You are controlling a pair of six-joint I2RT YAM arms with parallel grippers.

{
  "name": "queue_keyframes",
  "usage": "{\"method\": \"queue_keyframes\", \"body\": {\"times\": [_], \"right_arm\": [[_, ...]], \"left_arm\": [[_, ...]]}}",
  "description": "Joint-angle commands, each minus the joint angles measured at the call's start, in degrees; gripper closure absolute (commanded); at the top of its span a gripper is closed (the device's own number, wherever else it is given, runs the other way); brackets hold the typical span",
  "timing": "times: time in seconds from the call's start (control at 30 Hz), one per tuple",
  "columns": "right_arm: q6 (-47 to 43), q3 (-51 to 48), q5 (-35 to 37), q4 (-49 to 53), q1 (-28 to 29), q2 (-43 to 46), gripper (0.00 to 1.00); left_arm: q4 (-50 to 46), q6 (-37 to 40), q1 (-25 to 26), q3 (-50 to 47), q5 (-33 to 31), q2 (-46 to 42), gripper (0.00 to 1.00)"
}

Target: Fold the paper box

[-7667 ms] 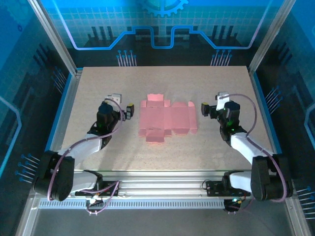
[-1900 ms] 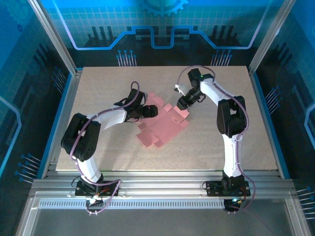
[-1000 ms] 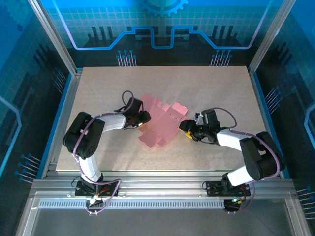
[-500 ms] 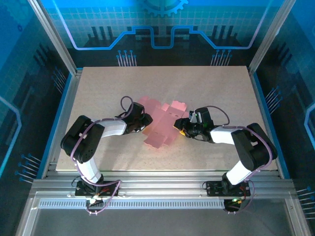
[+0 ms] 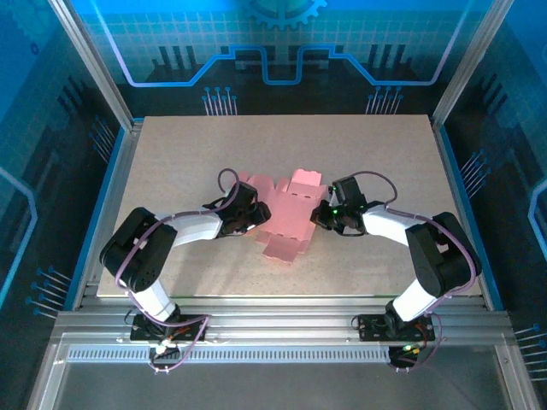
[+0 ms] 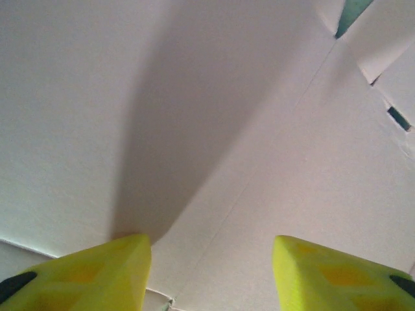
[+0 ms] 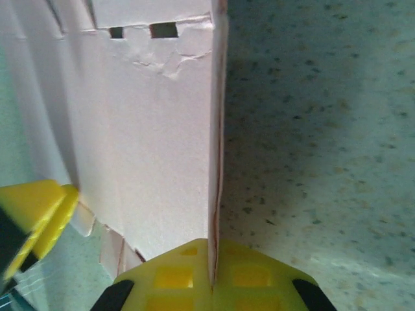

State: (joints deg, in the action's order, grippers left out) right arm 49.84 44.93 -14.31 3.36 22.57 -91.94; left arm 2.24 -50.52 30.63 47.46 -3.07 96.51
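Arms: two, both bent low over the table point(image 5: 376, 145) and meeting at its middle.

Left arm point(image 5: 192, 226): elbow out to the left, forearm running right and level, nearly on the surface. Left claw point(image 5: 253, 219) sits at the left edge of the box point(image 5: 286, 218). In the left wrist view its two yellow fingers point(image 6: 97, 269) stand well apart. The pale card lies just beyond them, and nothing is gripped between them.

Right arm point(image 5: 402, 231): elbow out to the right, forearm running left and level. Right claw point(image 5: 323, 213) sits at the right edge of the box. In the right wrist view its two fingers are pressed together, with one thin edge of the card pinched in the seam between them. That panel is lifted and throws a shadow on the speckled table to its right.

Box: one, pink, still an unfolded cutout, lying askew at mid-table between the two claws. Tabs project at its far and near ends. Two small slots point(image 7: 162, 29) show in the panel near the top of the right wrist view, with a crumpled patch just below them.

Count: two arms, two claws, one box, one table.
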Motion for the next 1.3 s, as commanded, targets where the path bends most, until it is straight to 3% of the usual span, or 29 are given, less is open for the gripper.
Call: {"method": "queue_keyframes", "body": {"times": [0.0,0.07,0.17,0.3,0.5,0.6,0.8,0.93,1.07,1.17,1.27], "right_arm": [[-4.39,2.5,4.17,9.21,0.63,-1.16,1.0],[-6.66,4.33,5.77,12.33,0.58,-1.63,1.0],[-9.94,8.03,8.26,17.49,0.67,-2.83,1.0],[-12.49,11.03,10.84,22.19,0.9,-3.67,1.0],[-14.02,13.11,12.86,24.39,0.99,-4.29,0.94],[-14.25,13.75,13.08,24.65,0.98,-4.4,0.92],[-14.58,13.3,10.24,21.29,1.1,-2.3,0.68],[-13.07,11.86,9.64,18.62,1.09,0.42,0.64],[-12.66,12.02,10.54,19.03,1.49,0.43,0.67],[-13.52,14.17,13.59,22.46,2.75,-1.93,0.89],[-15.58,17.2,18.85,27.28,4.74,-4.98,0.99]], "left_arm": [[-0.57,4.55,0.57,1.37,0.97,-2.25,0.37],[-0.55,5.65,0.54,3.55,4.3,-1.16,0.32],[-0.16,5.72,0.6,6.66,8.63,1.76,0.34],[-1.72,6.19,1.71,11.05,12.17,5.62,0.51],[-5.27,3.78,3.12,13.22,12.04,11.87,0.72],[-5.03,2.66,3.19,11.74,10.95,13.18,0.75],[-4.57,1.32,3.12,11.24,11.21,15.9,0.75],[-5.68,1.3,3.13,11.18,10.2,17.34,0.75],[-6.13,1.82,3.17,11.4,10.08,18.07,0.75],[-6.26,2.28,3.18,11.93,10.44,18.45,0.75],[-6.42,2.34,3.14,11.84,10.54,18.09,0.73]]}}
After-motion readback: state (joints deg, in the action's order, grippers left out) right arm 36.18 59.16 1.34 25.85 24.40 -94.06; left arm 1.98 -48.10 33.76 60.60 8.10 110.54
